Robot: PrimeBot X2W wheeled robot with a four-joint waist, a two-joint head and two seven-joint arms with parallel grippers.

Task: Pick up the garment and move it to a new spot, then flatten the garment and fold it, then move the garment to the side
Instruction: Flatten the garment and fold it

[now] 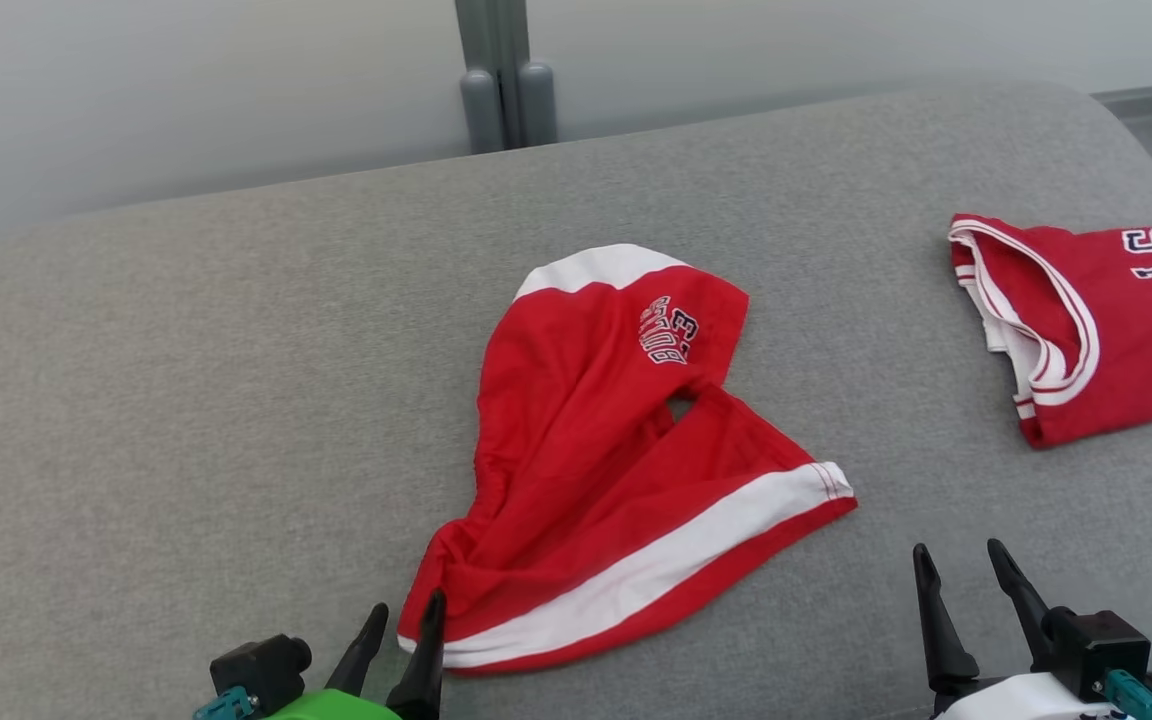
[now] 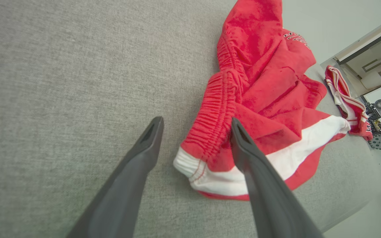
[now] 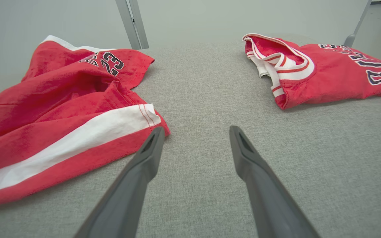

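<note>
Early stage; red shorts (image 1: 616, 460) lie crumpled near the front edge of the grey padded surface (image 1: 186, 380), neither flattened nor folded; left gripper (image 1: 406, 602) fingers spread around the waistband corner, nothing gripped; right gripper (image 1: 958, 547) spread, empty, apart from the hem; folded jersey (image 1: 1116, 330) at the right edge; lift, flatten, fold and side-move all seem left.

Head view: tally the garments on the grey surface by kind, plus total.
Red shorts with white stripe: 1
Red folded jersey: 1
Total: 2
</note>
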